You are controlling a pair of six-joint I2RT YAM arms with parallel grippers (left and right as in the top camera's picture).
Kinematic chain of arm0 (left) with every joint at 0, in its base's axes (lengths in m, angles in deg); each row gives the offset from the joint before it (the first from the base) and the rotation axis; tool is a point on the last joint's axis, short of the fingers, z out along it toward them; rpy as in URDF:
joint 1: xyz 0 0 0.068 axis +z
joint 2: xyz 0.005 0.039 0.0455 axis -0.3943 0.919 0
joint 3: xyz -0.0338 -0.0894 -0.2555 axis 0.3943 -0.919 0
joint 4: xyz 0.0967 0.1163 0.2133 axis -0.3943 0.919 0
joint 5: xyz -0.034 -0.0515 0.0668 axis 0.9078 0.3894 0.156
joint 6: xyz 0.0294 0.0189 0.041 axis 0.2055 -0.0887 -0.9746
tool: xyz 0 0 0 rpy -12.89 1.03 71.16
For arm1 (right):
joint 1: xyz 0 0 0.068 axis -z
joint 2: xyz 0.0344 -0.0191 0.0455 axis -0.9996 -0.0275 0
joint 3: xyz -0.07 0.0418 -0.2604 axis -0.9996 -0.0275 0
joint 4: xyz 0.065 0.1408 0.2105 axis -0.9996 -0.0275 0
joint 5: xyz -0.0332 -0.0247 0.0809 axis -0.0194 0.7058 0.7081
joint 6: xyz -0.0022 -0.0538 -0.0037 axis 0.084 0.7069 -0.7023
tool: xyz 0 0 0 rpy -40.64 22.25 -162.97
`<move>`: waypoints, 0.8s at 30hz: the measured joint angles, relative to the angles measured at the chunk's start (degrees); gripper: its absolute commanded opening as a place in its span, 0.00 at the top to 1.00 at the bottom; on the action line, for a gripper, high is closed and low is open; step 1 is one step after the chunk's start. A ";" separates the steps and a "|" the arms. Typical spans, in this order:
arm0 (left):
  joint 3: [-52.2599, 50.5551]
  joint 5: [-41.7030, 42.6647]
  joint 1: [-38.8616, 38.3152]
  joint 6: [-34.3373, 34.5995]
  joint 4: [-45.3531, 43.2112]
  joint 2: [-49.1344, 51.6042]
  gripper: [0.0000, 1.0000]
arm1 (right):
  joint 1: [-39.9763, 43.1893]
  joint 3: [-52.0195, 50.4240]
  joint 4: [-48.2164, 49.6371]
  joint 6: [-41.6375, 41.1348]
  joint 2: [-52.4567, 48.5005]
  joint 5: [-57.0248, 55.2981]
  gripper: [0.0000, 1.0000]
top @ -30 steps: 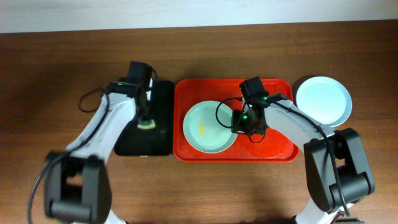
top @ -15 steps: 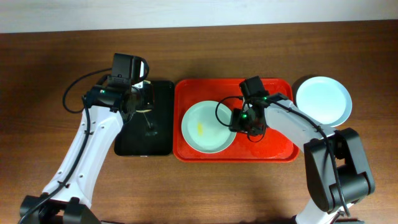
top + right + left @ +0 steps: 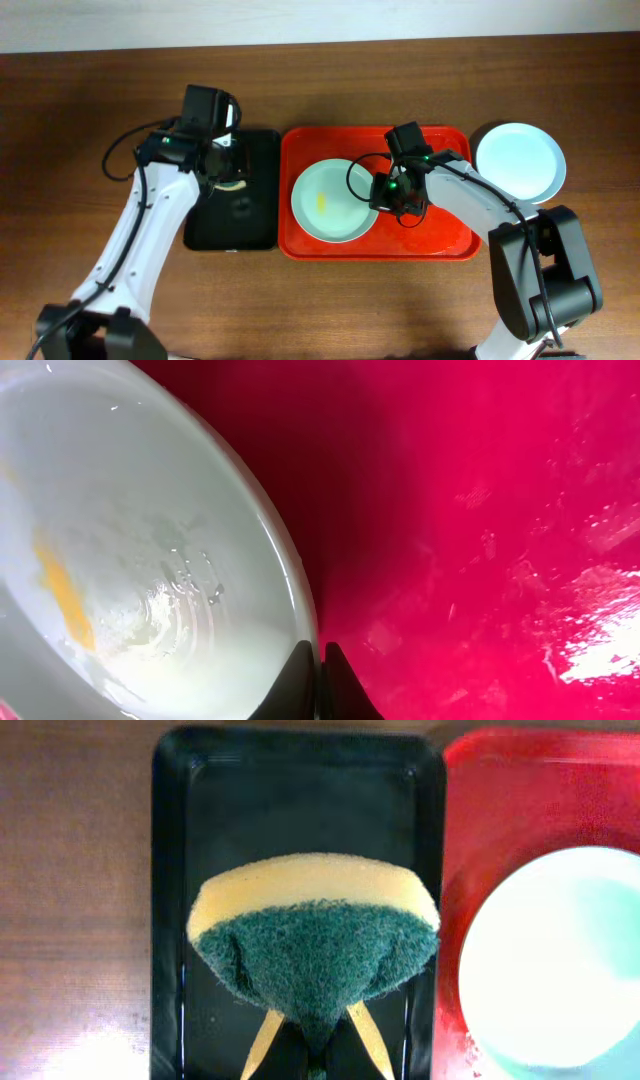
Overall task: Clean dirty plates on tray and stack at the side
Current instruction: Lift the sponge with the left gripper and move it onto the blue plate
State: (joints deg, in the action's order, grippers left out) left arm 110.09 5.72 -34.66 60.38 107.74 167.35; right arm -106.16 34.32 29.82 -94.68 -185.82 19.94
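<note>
A pale green dirty plate (image 3: 333, 203) with a yellow smear (image 3: 323, 206) lies on the left half of the red tray (image 3: 445, 240). My right gripper (image 3: 384, 196) is shut on its right rim. In the right wrist view the rim of this plate (image 3: 130, 540) runs between the closed black fingertips of the gripper (image 3: 320, 682), with the tray floor (image 3: 480, 510) to the right. My left gripper (image 3: 230, 176) hovers over the black tray, shut on a yellow and green sponge (image 3: 315, 935). Its black fingers (image 3: 266, 1038) pinch the sponge's lower tip.
The smaller black tray (image 3: 258, 225) sits just left of the red tray, and its floor (image 3: 300, 790) shows wet streaks. A clean pale plate (image 3: 519, 162) rests on the wooden table (image 3: 60, 120) to the right of the red tray.
My left arm has lifted the sponge off the black tray and swung outward. The plate on the red tray has shifted slightly left with the right gripper.
</note>
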 measured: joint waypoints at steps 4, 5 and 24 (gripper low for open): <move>7.43 0.63 0.00 0.02 4.94 5.35 1.00 | 0.00 0.00 0.15 -0.39 0.00 0.50 0.96; 8.50 1.38 -0.04 0.02 4.92 6.34 1.00 | 0.00 0.00 0.17 -0.48 0.00 0.52 0.96; 9.57 12.07 -16.81 7.39 -2.21 22.14 1.00 | 0.00 0.00 -0.13 -0.57 0.00 -2.14 0.96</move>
State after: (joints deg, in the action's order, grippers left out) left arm 119.67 17.78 -51.47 67.77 105.53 189.49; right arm -106.16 34.32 29.69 -95.25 -185.82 17.79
